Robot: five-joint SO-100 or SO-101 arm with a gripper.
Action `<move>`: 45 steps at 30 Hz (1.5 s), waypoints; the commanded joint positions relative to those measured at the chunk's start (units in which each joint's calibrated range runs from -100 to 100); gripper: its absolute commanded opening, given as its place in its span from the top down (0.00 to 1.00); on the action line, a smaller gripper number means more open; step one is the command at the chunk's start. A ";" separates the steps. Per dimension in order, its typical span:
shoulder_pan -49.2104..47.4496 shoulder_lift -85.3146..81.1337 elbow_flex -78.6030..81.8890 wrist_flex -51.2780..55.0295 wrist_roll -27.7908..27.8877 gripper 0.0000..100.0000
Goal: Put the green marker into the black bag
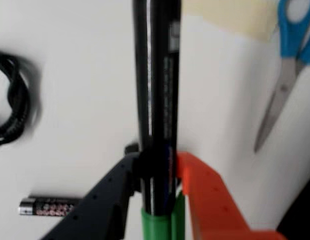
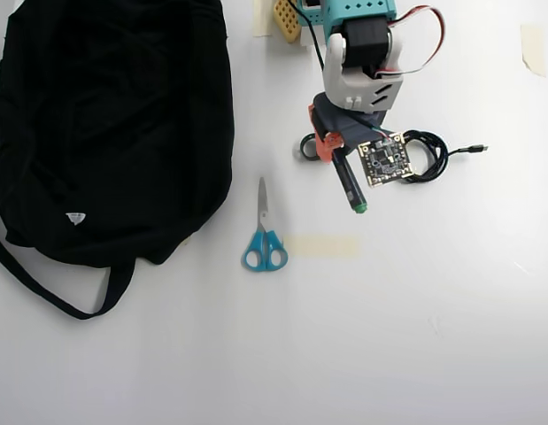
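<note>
The tool (image 1: 157, 187) is pinching the green marker (image 1: 156, 100) between its black finger and its orange finger, the jaws pressed against the barrel close to the green cap, which shows just below the grip in the wrist view. In the overhead view the marker (image 2: 351, 188) juts out from under the arm toward the lower right, its small green tail end outermost; whether it hangs above the worktop (image 2: 415, 336) or touches it cannot be told from above. The black bag (image 2: 114, 124) lies well apart at the left of that view, slumped flat with its strap trailing below it and a small white tag on its face. Scissors (image 2: 264, 241) lie between the marker and the bag, a coiled cable (image 2: 428, 158) sits beside the arm, and a battery (image 1: 48, 205) lies near the tool in the wrist view. The marker looks light and stiff, with a smooth, glossy barrel that could slip or pivot in a two-finger hold, so a grip nearer mid-barrel would likely balance it better. The bag is soft and floppy, and no mouth is visible, so dropping the marker inside may be tricky
</note>
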 commanded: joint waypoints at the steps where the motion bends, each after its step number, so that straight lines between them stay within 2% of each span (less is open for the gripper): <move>1: 2.21 -8.17 3.84 -0.75 -0.27 0.98; 10: 6.85 -16.97 10.04 -0.75 -0.27 0.98; 21: 18.22 -18.30 14.17 -0.75 -0.12 0.98; 39: 41.33 -18.30 14.17 -1.01 0.41 0.98; 45: 51.95 -18.30 14.17 -2.30 1.82 0.98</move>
